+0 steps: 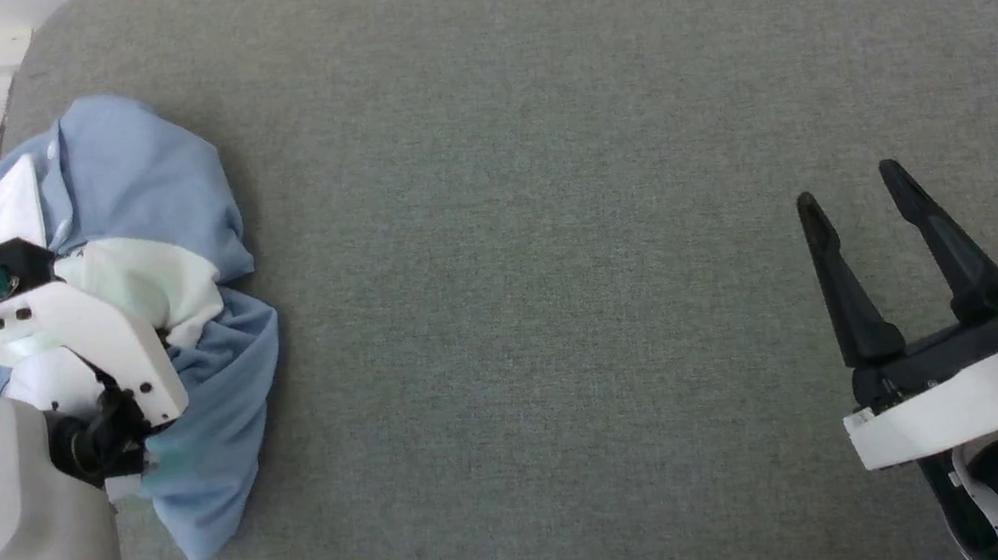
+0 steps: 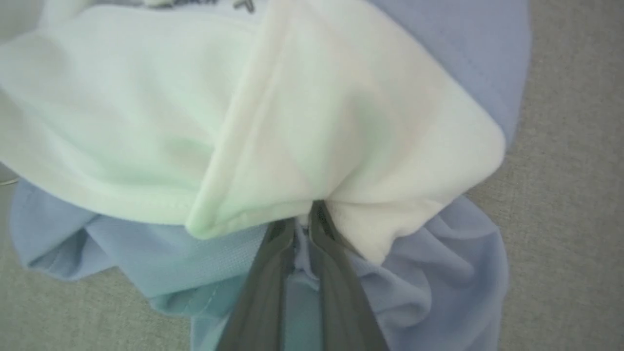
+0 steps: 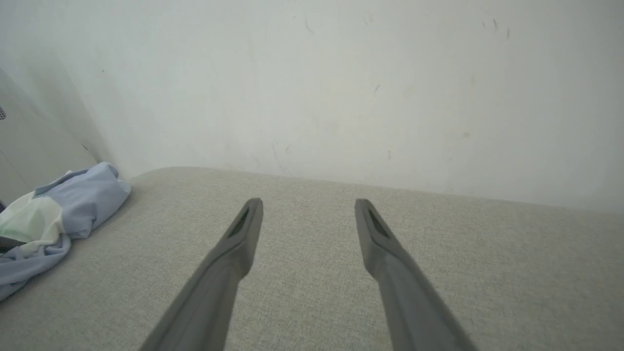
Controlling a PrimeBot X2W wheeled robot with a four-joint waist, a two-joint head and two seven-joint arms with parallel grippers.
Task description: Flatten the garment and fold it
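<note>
Fingers (image 2: pixel 265 282) of your left gripper (image 2: pixel 304 219) are pinched together on a fold of the crumpled light blue knit polo shirt with white collar (image 1: pixel 137 178), which lies bunched at the left edge of the grey woven fabric surface (image 1: pixel 548 211). Your right gripper (image 1: pixel 848 186) sits well apart at the right, its dark fingers spread and holding nothing.
</note>
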